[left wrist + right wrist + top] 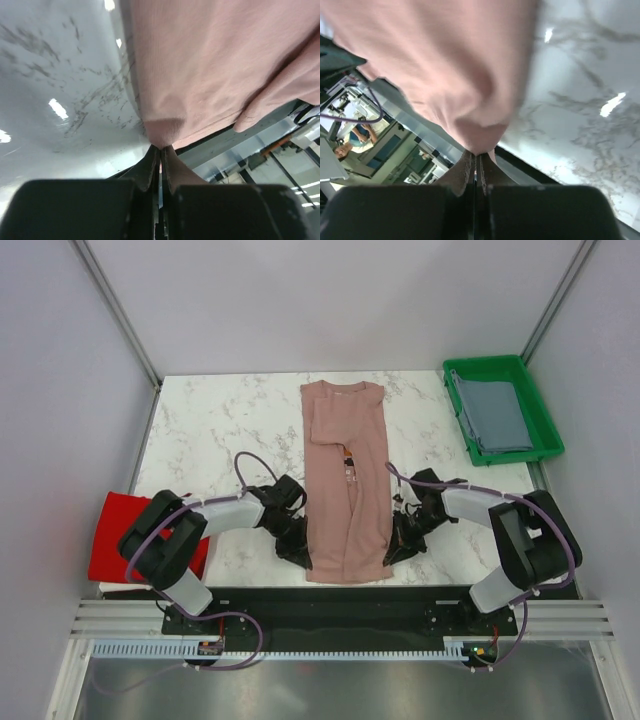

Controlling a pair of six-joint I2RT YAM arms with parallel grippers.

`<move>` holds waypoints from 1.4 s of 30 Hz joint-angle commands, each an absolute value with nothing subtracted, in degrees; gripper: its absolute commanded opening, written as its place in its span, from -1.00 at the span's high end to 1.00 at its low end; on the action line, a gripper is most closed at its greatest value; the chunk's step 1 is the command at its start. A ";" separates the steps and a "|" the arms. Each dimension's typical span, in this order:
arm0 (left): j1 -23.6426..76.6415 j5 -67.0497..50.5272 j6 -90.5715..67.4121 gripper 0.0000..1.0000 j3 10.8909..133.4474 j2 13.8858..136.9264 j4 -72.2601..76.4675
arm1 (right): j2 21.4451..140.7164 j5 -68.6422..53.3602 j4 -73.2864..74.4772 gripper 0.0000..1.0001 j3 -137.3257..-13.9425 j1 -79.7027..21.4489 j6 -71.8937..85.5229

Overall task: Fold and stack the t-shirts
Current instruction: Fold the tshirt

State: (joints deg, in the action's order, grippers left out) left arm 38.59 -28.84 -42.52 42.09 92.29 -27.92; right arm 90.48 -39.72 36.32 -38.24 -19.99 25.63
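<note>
Closest to each wrist camera sit the dark jaws, pressed together on a nub of pink cloth. The left jaws pinch the near-left hem corner of the dusty-pink t-shirt (210, 65) and the right jaws its near-right corner, with no gap between the fingers beyond the fabric itself. Seen from above, the shirt lies down the middle of the desk (215, 420) as a long narrow strip. Its sides are folded in, the collar is at the far end and the hem is by the near edge, with one arm on either side of that hem. The red t-shirt (112, 525) lies at the near-left edge, partly behind the left arm, and the grey-blue t-shirt (495, 415) rests in the green tray (505, 364) at the far right.

Both pinches look shallow — only a small fold of cloth is caught on each side, so a corner could slip free if the hem is carried toward the collar. Whether every layer is held cannot be told; if only the top one is, the folded-in sides would likely fall open. Uneven travel of the two arms would skew the fold.
</note>
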 commanded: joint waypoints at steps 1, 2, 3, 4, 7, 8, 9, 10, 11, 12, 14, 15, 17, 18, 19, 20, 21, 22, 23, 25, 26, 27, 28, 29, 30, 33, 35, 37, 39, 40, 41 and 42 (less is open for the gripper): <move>36.39 -22.34 -37.01 0.95 47.63 88.69 -30.67 | 86.58 -43.77 38.31 1.00 -44.55 -18.99 22.34; 35.60 -21.98 -34.48 0.96 48.59 88.42 -31.63 | 85.96 -43.60 39.36 1.00 -45.78 -18.29 21.72; 33.86 -21.71 -33.41 0.95 50.34 88.07 -31.99 | 85.17 -43.68 40.94 1.00 -47.79 -18.02 21.10; 33.05 -21.45 -32.53 0.95 51.14 87.89 -32.25 | 85.08 -43.77 41.57 1.00 -48.86 -17.50 20.40; 30.77 -19.61 -30.15 0.95 54.04 87.28 -33.22 | 85.78 -44.21 42.80 1.00 -52.90 -15.39 19.60; 30.41 -18.73 -28.84 0.96 55.88 87.36 -33.40 | 86.56 -44.03 42.98 1.00 -54.04 -14.68 18.90; 29.71 -17.76 -28.31 0.95 56.94 87.36 -33.57 | 87.01 -43.77 43.33 1.00 -56.23 -14.16 18.55; 29.27 -16.10 -27.87 0.95 58.00 87.62 -33.57 | 87.53 -43.68 43.33 1.00 -57.21 -13.72 18.28; 28.83 -15.48 -27.08 0.95 60.53 88.32 -33.49 | 88.93 -43.59 43.33 1.00 -59.30 -12.75 18.11; 28.13 -14.95 -26.55 0.95 61.95 88.77 -32.88 | 89.73 -43.51 43.24 1.00 -60.37 -12.22 17.93; 27.69 -13.89 -24.79 0.95 65.98 90.17 -32.26 | 92.35 -43.16 43.07 1.00 -62.83 -10.82 17.75; 27.51 -13.71 -24.09 0.96 67.22 91.83 -31.56 | 93.24 -42.89 42.63 1.00 -65.45 -10.46 17.75; 27.33 -13.36 -22.42 0.95 70.99 94.64 -31.03 | 96.31 -42.10 41.23 1.00 -69.49 -9.41 18.19; 27.25 -13.36 -21.80 0.95 72.06 95.53 -31.03 | 97.46 -42.10 40.70 1.00 -70.74 -9.23 18.28; 27.16 -12.75 -21.01 0.95 73.29 96.41 -30.50 | 98.51 -41.66 40.17 1.00 -72.06 -8.62 18.37; 26.90 -12.48 -20.66 0.95 75.39 97.55 -30.24 | 100.70 -41.49 39.21 1.00 -74.51 -8.27 18.54; 26.63 -12.13 -20.31 0.95 76.54 99.65 -30.06 | 101.77 -41.40 38.42 1.00 -75.58 -8.17 18.98; 26.37 -12.13 -19.78 0.95 77.51 100.80 -29.71 | 103.08 -41.57 37.97 1.00 -76.80 -8.00 18.81; 25.85 -12.13 -19.60 0.95 79.43 101.77 -29.71 | 105.53 -41.14 37.27 1.00 -78.99 -7.82 18.63; 25.14 -11.78 -19.42 0.95 80.77 104.13 -29.53 | 107.83 -40.70 36.30 1.00 -80.94 -7.65 18.81; 24.88 -11.86 -19.25 0.95 81.82 104.85 -29.18 | 110.10 -40.35 35.78 1.00 -82.86 -7.73 18.72; 24.35 -11.87 -19.07 0.96 82.35 105.81 -29.09 | 111.08 -40.17 35.51 1.00 -83.58 -7.65 18.63; 24.00 -11.87 -18.72 0.95 82.88 106.60 -28.92 | 112.05 -39.91 35.42 1.00 -84.37 -7.65 18.20; 23.30 -12.04 -18.72 0.96 83.92 108.18 -28.92 | 113.97 -39.29 35.33 1.00 -85.85 -7.65 17.85; 23.03 -12.04 -18.55 0.95 84.37 108.80 -28.74 | 114.86 -39.11 35.33 1.00 -86.74 -7.65 17.67; 22.06 -12.13 -18.28 0.96 86.39 111.61 -28.13 | 118.56 -37.80 34.98 1.00 -90.08 -7.65 16.53; 21.71 -12.04 -17.76 0.96 87.89 113.46 -27.78 | 120.75 -37.44 34.54 1.00 -92.62 -7.65 16.17; 21.53 -12.83 -16.45 0.95 89.81 114.87 -27.16 | 122.42 -36.83 34.37 0.95 -94.39 -7.65 15.82; 21.45 -13.09 -16.09 0.69 90.79 115.93 -26.90 | 122.96 -36.04 34.37 0.65 -96.23 -7.65 15.21; 21.45 -13.36 -15.21 0.38 91.40 116.01 -26.89 | 123.05 -35.86 34.28 0.53 -97.11 -7.73 14.77; 21.53 -13.45 -14.86 0.32 91.49 115.84 -26.89 | 122.70 -35.69 34.28 0.47 -97.38 -7.65 14.50; 21.45 -12.58 -14.51 0.28 91.32 114.71 -26.89 | 122.17 -35.42 34.28 0.38 -97.47 -7.47 14.15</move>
